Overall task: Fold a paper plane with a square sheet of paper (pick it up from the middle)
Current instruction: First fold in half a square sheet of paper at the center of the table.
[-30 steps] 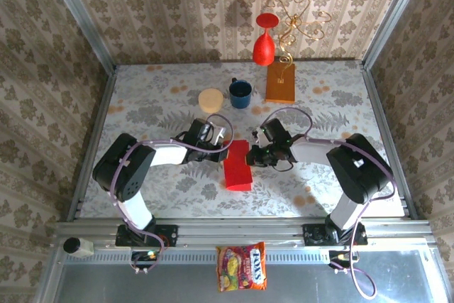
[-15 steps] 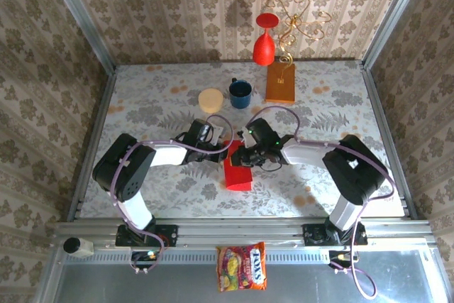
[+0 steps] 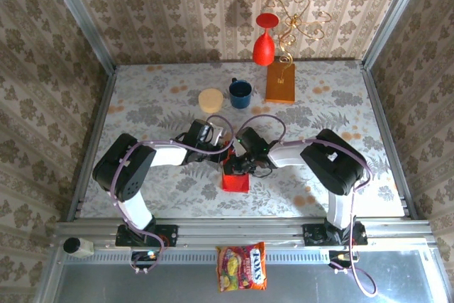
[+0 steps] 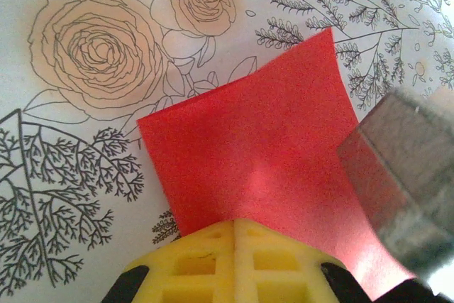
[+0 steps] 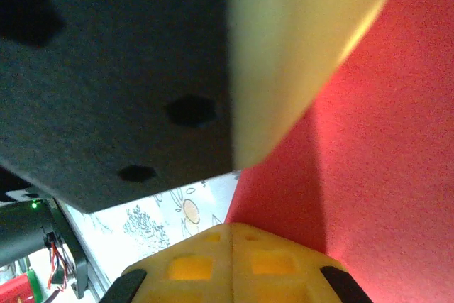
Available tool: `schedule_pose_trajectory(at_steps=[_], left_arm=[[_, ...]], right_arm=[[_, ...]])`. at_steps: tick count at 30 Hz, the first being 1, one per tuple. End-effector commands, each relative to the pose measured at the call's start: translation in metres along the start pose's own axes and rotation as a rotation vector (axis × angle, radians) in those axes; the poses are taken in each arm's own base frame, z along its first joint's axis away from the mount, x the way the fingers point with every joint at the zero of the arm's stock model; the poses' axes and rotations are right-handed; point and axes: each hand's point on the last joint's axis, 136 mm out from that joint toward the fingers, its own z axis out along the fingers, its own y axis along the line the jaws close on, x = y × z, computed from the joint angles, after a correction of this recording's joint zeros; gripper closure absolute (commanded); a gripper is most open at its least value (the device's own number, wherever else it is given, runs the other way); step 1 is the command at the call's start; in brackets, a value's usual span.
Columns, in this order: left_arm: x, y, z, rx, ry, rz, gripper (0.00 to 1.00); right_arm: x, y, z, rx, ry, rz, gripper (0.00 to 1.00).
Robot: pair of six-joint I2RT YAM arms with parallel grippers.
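Left end effector (image 4: 235,226): clenched, yellow tips down on the red square sheet of paper (image 4: 255,154);
Right end effector (image 5: 230,230): clenched, close beside the left one, over the same sheet;
Sheet: on the floral desk (image 3: 156,104), front of centre, between both arms

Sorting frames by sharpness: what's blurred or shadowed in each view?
Top external: sharp, the red wine glass casting a shadow on the wallpaper. Left wrist: red paper and tablecloth crisp, grey shape at right edge blurred. Right wrist: dark and cream shape near the lens out of focus.
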Motion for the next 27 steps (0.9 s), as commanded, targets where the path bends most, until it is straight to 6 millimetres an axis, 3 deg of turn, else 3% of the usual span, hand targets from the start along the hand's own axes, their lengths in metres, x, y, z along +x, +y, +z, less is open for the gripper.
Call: schedule_pose_trajectory(at_steps=[1,8,19,27], left_arm=[[0.031,0.012,0.009,-0.035,0.085,-0.006,1.00],[0.036,0.016,0.013,-0.044,0.100,-0.016,1.00],[0.038,0.023,0.017,-0.069,0.108,-0.036,1.00],[0.044,0.033,0.014,-0.128,0.117,-0.091,1.00]], right_arm=[[0.028,-0.007,0.014,0.011,0.091,0.013,0.94],[0.055,-0.010,0.017,0.034,0.160,-0.018,0.96],[0.092,0.007,0.011,0.033,0.271,-0.150,0.97],[0.096,0.019,-0.016,-0.017,0.233,-0.167,0.96]])
